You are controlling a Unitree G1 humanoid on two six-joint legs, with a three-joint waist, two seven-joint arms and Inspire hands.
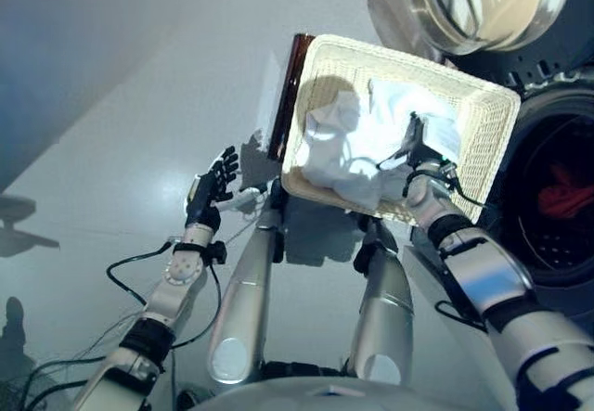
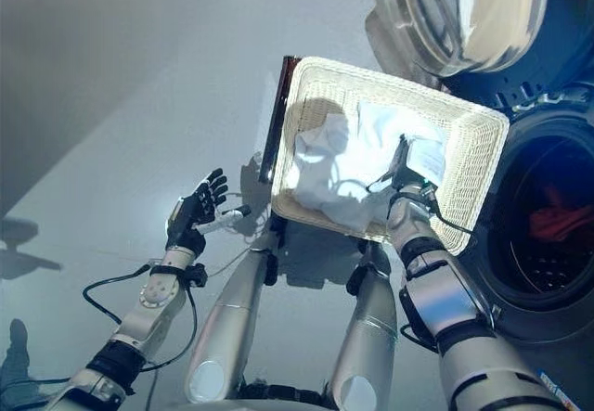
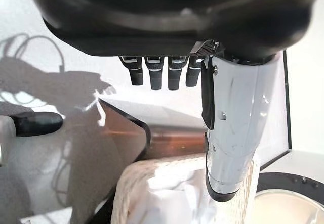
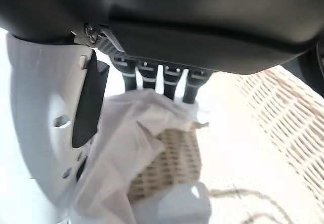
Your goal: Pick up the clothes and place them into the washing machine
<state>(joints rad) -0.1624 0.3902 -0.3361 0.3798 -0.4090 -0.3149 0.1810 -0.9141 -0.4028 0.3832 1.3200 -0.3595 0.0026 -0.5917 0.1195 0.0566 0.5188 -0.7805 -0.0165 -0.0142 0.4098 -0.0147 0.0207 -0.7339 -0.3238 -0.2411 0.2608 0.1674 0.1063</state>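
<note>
A shallow white wicker basket [image 1: 490, 137] holds crumpled white clothes [image 1: 357, 142]. My right hand [image 1: 425, 156] reaches into the basket's right half. In the right wrist view its fingers [image 4: 152, 75] and white-covered thumb [image 4: 40, 107] are open over a raised fold of white cloth [image 4: 131, 128] above the basket's bottom [image 4: 169, 168]. My left hand [image 1: 212, 186] is open and empty, its fingers spread above the floor to the left of the basket. The washing machine's drum [image 1: 548, 244] is open at the right, with a red garment [image 1: 561, 198] inside.
The machine's round door [image 1: 483, 3] stands open above the basket's far side. The dark brown box [image 1: 290, 86] shows under the basket's left edge, and in the left wrist view [image 3: 126, 143]. Pale floor [image 1: 111, 105] stretches to the left.
</note>
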